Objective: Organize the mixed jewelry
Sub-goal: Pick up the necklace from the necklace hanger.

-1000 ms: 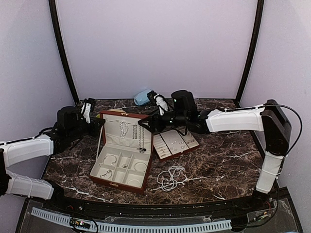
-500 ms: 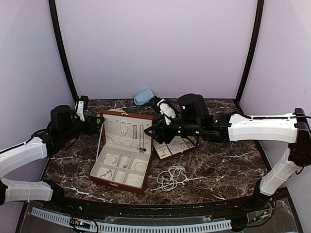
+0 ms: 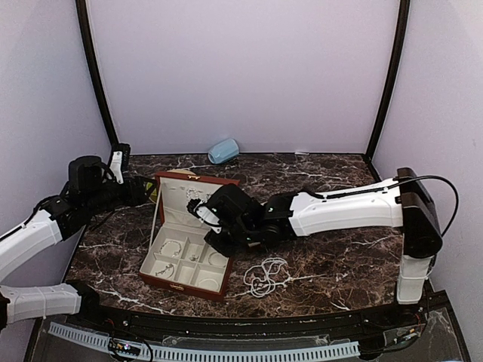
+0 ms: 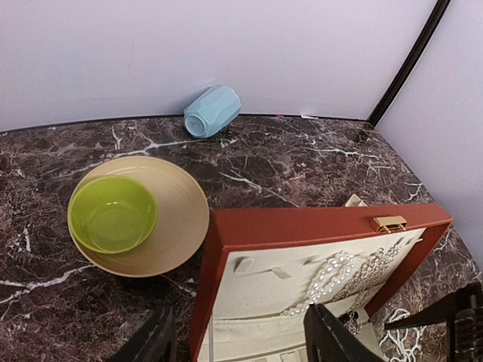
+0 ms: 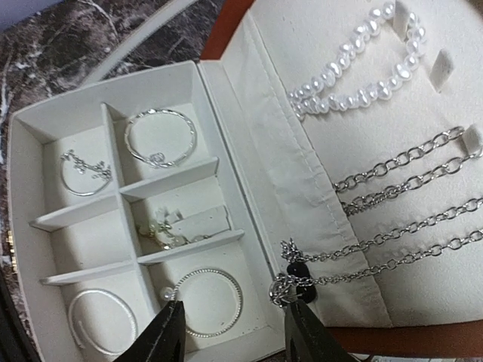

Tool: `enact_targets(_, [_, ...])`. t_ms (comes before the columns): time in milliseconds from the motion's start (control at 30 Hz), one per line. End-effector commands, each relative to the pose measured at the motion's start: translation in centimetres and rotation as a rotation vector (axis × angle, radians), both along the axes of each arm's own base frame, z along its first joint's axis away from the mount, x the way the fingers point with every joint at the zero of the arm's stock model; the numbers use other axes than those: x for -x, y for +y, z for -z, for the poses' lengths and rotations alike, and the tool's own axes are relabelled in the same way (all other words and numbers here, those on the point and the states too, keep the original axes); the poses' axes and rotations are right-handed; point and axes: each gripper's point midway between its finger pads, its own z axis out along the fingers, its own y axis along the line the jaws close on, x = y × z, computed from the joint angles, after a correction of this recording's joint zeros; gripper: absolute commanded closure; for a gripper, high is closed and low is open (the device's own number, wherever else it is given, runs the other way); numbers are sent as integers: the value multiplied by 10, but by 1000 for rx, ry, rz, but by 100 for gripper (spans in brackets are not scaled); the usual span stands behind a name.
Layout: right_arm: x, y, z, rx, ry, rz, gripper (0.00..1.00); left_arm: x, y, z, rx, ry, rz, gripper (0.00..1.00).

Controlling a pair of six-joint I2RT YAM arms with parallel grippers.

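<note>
Item one, nearest my side: a loose bead strand (image 3: 264, 277), bunched in a loop on the table (image 3: 343, 260) just off the near right corner of the case (image 3: 181, 286), not touching it. The heap has no clear long axis, stretching only slightly toward the far right. Item two: the open case, its divided tray holding bangles (image 5: 160, 138) and small pieces I cannot identify. Item three: the right gripper (image 5: 238, 311), hanging over the tray's hinge side with its fingers partly spread and nothing between them. From those fingers the loose strand lies back toward me and to the right. I judge this arm the nearer one by far. Item four: the upright lid, carrying a pearl strand (image 5: 355, 68) and chains (image 5: 407, 170) on its hooks. Item five: the left gripper (image 4: 238, 323), beside the lid on the far left, its fingers wide apart and empty. Item six: a green bowl (image 4: 113, 213) nested in a beige dish (image 4: 189, 226). Farthest, against the back wall: a pale blue cup (image 4: 213, 110) on its side.
</note>
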Motion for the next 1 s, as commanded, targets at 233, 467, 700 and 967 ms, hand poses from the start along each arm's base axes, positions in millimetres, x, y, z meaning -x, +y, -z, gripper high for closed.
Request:
enact_targets(233, [-40,-6,31,243,-151,145,57,8,-5,-10,-4,-20,51,39])
enact_targets(467, [-48,-9,46,300,-163,168,63,9,-6,-11,0,-25,57,40])
enact_targets(700, [-53,-17,51,340,-178,190,72,10,-6,-13,0,-30,60,40])
enact_targets(967, [-52,-10,34,240,-90,162,82,10,-6,-11,-3,-29,60,40])
